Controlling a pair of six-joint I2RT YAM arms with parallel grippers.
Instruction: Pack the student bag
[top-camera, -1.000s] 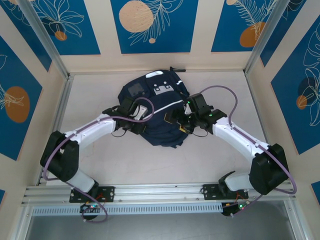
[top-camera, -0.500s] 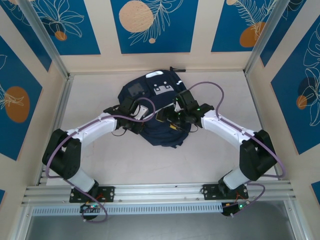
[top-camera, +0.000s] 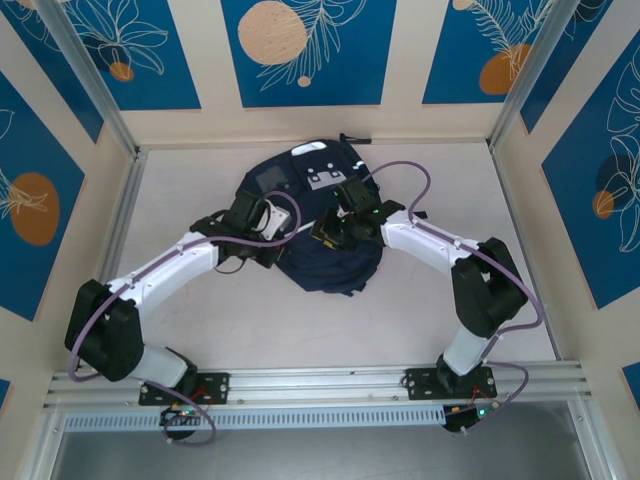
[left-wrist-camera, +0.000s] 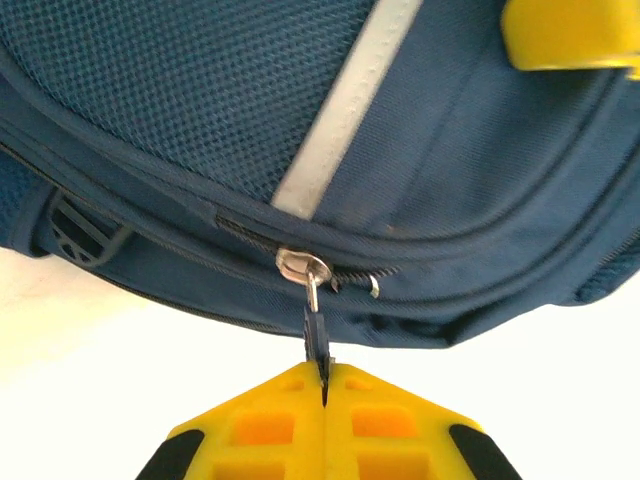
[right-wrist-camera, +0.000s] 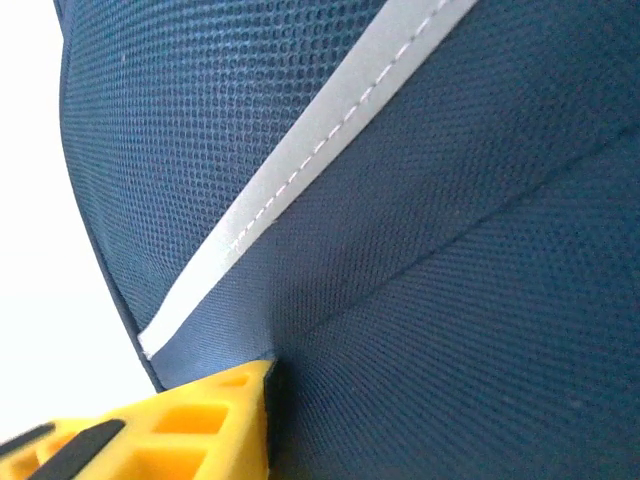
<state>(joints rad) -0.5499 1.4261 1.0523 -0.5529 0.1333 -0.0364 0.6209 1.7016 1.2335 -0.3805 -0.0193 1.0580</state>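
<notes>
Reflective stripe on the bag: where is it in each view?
Top external: reflective stripe diagonal across the student bag.
Left wrist: stripe upper centre, ending above the zipper pull.
Right wrist: stripe diagonal, top right to lower left.
Shared landmark: the student bag's navy fabric around it.

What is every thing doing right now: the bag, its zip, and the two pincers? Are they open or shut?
student bag, lying on the table, stripe side up.
zip, looks shut where it shows.
zip pull, pinched at its end.
left pincer, shut on the zip pull.
right pincer, against the bag's front; open or shut, cannot tell.
</notes>
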